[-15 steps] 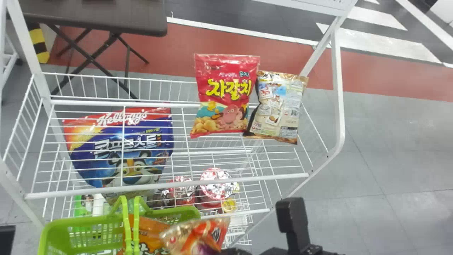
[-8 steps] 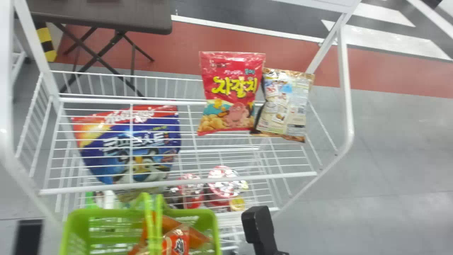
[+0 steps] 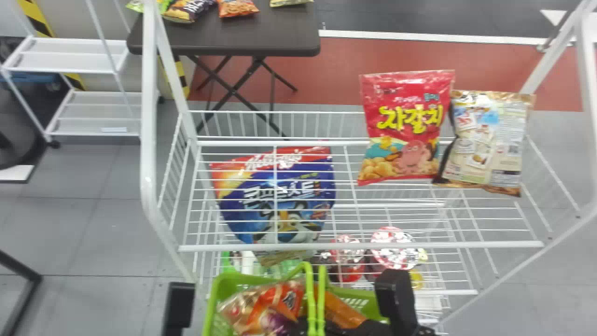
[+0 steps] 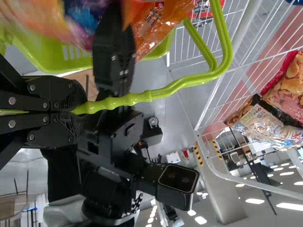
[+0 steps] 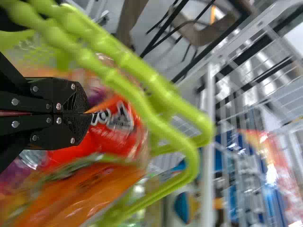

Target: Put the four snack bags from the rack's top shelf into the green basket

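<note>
My left gripper [image 3: 179, 301] is at the bottom of the head view; in the left wrist view the left gripper [image 4: 79, 112] is closed on the basket handle [image 4: 177, 85]. My right gripper [image 3: 298, 325] is at the green basket [image 3: 364, 298]. The right gripper [image 5: 89, 113] pinches a red-orange snack bag [image 5: 118, 130], which in the head view lies left of the handle, within the basket's outline. Another orange bag [image 3: 343, 312] is in the basket, right of the handle. A red snack bag [image 3: 406, 126] and a beige one [image 3: 487, 140] stand side by side on the top shelf.
The white wire rack [image 3: 361, 245] spans the middle, its left post [image 3: 149, 140] rising near the basket. A blue cereal bag [image 3: 280, 200] and lidded cups [image 3: 394, 247] sit lower. Behind are a dark table [image 3: 228, 39] and a white cart [image 3: 70, 60].
The head view has swung left, so the rack appears farther right. My right gripper has carried its bag from right of the basket handle to left of it.
</note>
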Tool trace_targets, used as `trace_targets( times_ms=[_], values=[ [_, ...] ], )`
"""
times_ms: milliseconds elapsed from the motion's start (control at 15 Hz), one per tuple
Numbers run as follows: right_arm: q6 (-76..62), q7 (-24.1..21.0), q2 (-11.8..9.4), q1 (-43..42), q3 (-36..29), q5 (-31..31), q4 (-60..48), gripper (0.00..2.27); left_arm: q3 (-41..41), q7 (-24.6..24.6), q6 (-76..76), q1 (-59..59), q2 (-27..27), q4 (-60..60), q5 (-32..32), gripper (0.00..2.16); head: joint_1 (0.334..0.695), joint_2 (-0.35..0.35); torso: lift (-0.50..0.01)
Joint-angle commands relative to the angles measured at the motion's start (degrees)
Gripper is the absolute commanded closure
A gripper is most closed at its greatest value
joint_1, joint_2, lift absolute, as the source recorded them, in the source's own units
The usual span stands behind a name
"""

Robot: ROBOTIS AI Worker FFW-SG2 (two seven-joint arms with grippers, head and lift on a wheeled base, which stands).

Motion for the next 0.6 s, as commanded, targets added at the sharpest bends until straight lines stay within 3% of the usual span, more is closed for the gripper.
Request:
trace_targets(
  times_ms=[0,67,400,533],
  values=[
    [-3.3,1.9,-1.0,-1.0,-0.4,0.0,2.4,0.00,-0.5,0.1,0.1,0.0,0.0,-0.2,-0.7,2.14,0.695,0.005,0.000],
    [-2.8,4.9,-1.0,-1.0,-1.7,0.0,2.3,0.00,-0.5,0.3,0.1,-0.1,0.0,-0.2,-0.8,2.14,0.695,0.000,0.000],
    [1.1,6.3,-1.0,1.2,-6.2,0.7,-2.0,0.05,-0.7,0.8,0.1,-0.3,0.0,-0.1,-0.8,2.14,0.695,-0.054,0.000],
    [9.7,9.5,-1.0,1.7,-8.3,3.3,-6.9,0.05,-0.6,0.9,-0.1,-0.4,0.0,0.0,-0.8,2.14,0.695,-0.106,0.000]
  ],
)
